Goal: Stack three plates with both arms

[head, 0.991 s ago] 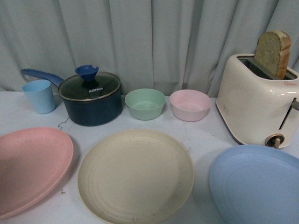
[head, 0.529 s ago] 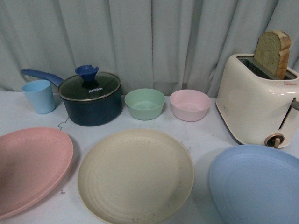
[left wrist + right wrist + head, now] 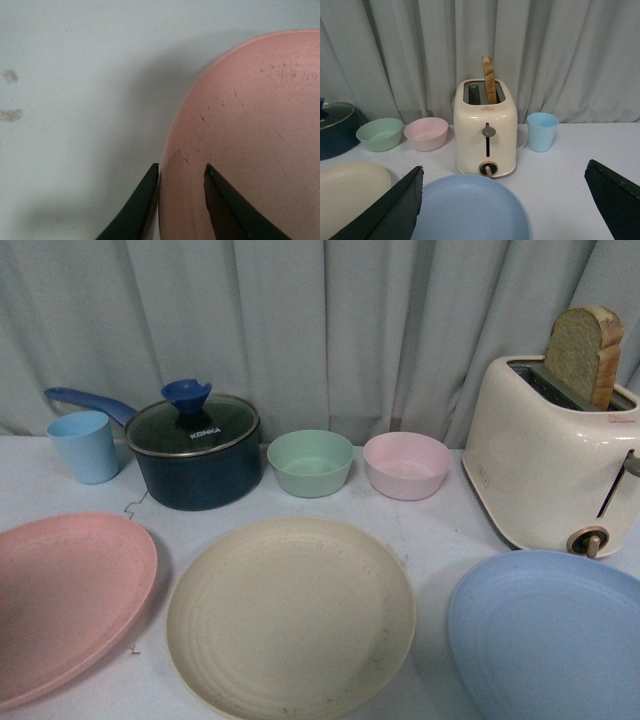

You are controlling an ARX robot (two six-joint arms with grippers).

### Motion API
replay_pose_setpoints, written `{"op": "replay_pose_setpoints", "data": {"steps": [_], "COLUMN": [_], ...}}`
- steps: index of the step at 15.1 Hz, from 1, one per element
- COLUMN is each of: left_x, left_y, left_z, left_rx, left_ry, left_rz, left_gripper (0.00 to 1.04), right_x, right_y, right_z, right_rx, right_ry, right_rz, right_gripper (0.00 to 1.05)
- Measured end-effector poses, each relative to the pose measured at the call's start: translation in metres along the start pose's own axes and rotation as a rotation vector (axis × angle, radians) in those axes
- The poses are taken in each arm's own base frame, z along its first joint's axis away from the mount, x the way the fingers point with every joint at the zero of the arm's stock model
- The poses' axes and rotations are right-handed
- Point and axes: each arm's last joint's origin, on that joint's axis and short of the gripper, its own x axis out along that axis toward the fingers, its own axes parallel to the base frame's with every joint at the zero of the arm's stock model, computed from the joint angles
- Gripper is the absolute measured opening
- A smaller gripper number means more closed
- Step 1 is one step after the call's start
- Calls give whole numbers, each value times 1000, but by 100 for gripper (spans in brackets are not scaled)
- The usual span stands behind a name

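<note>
Seeing three plates lying out: pink plate [image 3: 70, 600], cream plate [image 3: 290, 615], blue plate [image 3: 550, 640]. Two bowls sitting: green bowl [image 3: 310, 462], pink bowl [image 3: 406, 465]. Two blue cups standing: first cup [image 3: 84, 446], second cup [image 3: 542, 131]. One pot [image 3: 195, 455], one toaster [image 3: 545, 465], one bread slice [image 3: 583, 355].

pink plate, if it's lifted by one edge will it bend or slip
Probably stiff: the pink plate shows a round rim with no sag. Its matte, scuffed surface likely gives fair grip, though the thin rim inside the left hand offers little to hold. Wide and shallow, it may tilt in a one-edge grip.
</note>
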Motion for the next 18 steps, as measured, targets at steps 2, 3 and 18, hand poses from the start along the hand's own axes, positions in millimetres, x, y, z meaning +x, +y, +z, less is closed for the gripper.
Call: {"op": "replay_pose_setpoints", "data": {"steps": [2,3,18], "left_x": [-2,-4,-111], "left_y": [0,0,-157], "left_z": [0,1,70], "left_rx": [-2,-4,214], "left_ry": [10,10,-77], "left_rz": [6,-1,-393], "left_gripper": [11,2,2], "right_x": [0,0,0], "right_y": [0,0,0], "right_z": [0,0,0], "right_rx": [0,0,0], "right_ry": [0,0,0], "right_rz": [0,0,0], "right_gripper": [98,98,98]}}
